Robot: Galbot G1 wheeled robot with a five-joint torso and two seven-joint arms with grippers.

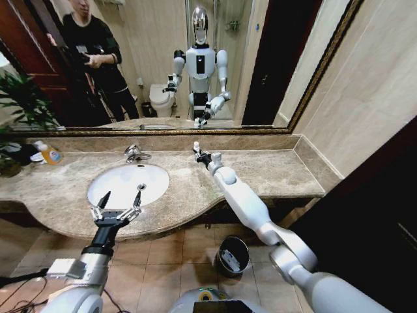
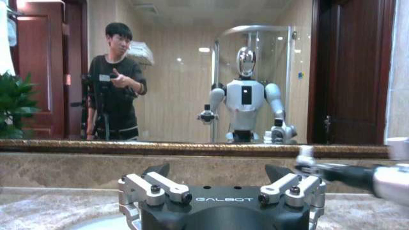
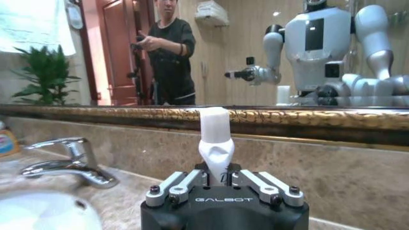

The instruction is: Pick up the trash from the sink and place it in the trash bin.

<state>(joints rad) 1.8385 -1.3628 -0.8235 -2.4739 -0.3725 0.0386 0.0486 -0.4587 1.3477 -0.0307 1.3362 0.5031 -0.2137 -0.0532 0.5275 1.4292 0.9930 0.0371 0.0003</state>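
My right gripper point(image 1: 198, 154) hovers over the beige counter behind and to the right of the sink point(image 1: 124, 179), a white oval basin. It is shut on a small white tube point(image 1: 195, 145), a piece of the trash. In the right wrist view the tube point(image 3: 215, 134) stands upright between the shut fingers point(image 3: 185, 184). My left gripper point(image 1: 122, 196) hangs open over the front rim of the basin, with nothing between its fingers point(image 2: 160, 184). The trash bin point(image 1: 234, 240), black with a shiny rim, stands on the floor below the counter's front edge.
A chrome faucet point(image 1: 135, 154) sits behind the basin, with an orange soap bottle point(image 1: 49, 154) and a plant point(image 1: 19, 104) at the far left. A large mirror point(image 1: 260, 65) backs the counter. The counter's right end point(image 1: 293, 176) is bare marble. The floor is tiled.
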